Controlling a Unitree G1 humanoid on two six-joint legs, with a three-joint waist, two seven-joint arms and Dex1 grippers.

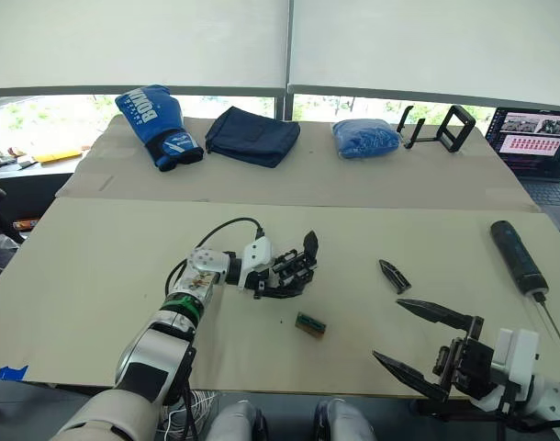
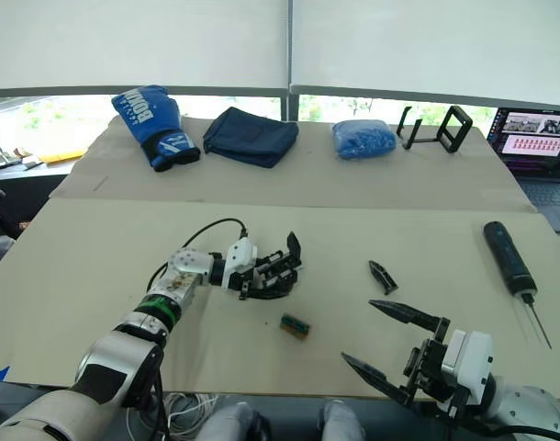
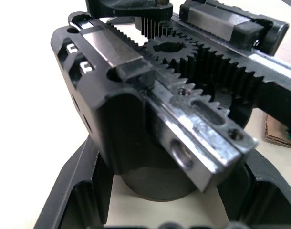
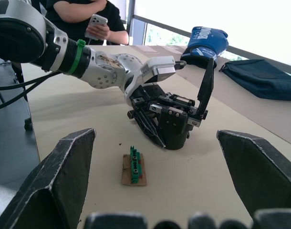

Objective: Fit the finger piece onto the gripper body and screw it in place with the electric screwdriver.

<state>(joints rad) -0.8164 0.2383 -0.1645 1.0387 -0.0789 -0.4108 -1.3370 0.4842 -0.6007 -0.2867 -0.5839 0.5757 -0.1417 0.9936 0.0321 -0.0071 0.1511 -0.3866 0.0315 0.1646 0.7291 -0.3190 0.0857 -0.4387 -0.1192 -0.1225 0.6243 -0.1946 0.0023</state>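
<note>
The gripper body [image 1: 299,265], a small black assembly with a round base and one pointed finger sticking up, stands on the table's middle. My left gripper [image 1: 282,281] is shut on it, its fingers [image 3: 73,202] on either side of the round base; gears and racks [image 3: 183,62] show from close up. The finger piece [image 1: 394,275] lies flat on the table to the right of it. Further right lies the electric screwdriver [image 1: 519,257], with its thin bit toward the near edge. My right gripper [image 1: 390,331] hovers open near the front edge, nothing between its fingers.
A small green-and-brown block [image 1: 309,323] lies just in front of the gripper body. On the far table are a blue boxing glove [image 1: 159,124], a dark blue bag [image 1: 252,135], a blue bundle [image 1: 365,138], a black frame stand [image 1: 442,129] and a laptop [image 1: 537,147]. A person holding a phone [image 4: 98,20] stands behind my left arm.
</note>
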